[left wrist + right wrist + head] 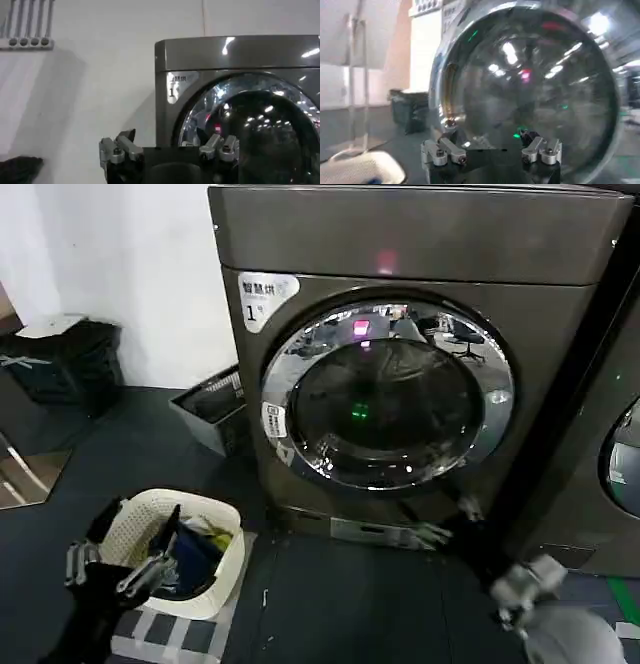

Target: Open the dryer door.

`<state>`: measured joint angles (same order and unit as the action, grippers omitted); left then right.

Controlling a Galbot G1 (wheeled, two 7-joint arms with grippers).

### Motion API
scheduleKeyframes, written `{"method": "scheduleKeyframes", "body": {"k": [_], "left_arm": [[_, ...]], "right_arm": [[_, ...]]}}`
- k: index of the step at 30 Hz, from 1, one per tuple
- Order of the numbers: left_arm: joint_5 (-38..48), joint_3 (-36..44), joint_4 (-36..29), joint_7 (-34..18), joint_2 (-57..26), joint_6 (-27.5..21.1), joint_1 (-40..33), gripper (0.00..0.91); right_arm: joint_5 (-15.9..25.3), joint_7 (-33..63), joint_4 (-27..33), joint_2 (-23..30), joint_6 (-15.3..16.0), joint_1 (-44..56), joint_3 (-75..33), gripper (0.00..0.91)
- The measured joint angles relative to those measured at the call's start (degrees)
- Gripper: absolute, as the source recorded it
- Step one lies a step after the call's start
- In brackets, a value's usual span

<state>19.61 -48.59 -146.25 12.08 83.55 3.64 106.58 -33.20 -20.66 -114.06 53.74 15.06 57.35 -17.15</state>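
Observation:
The dryer stands ahead, dark grey-bronze, with a white "1" sticker and a red light. Its door, dark glass in a wide chrome ring, sits flush against the front. My right gripper is low by the door's lower right rim, open and holding nothing. In the right wrist view the door looms close behind the open right gripper. My left gripper hangs open over the floor at the lower left. The left wrist view has the left gripper open, with the dryer farther off.
A cream laundry basket with clothes stands on the floor beside my left gripper. A grey tray leans by the dryer's left side and a black bin sits at the wall. A neighbouring dark machine adjoins on the right.

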Motion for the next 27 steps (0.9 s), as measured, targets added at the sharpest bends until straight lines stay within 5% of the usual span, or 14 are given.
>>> {"method": "scheduleKeyframes", "body": {"k": [12,27], "left_arm": [[-0.33,0.02,0.37,0.01,-0.27,0.19,0.56,0.907],[-0.33,1.00,0.71,-0.24,-0.07,-0.35,0.55,0.907]], "right_arm": [[-0.02,-3.92,17.00,3.79,-4.48,-20.46,15.24,0.907],[1.19,-4.55,30.73,11.68,-5.51,-33.15,24.54,0.907]]}}
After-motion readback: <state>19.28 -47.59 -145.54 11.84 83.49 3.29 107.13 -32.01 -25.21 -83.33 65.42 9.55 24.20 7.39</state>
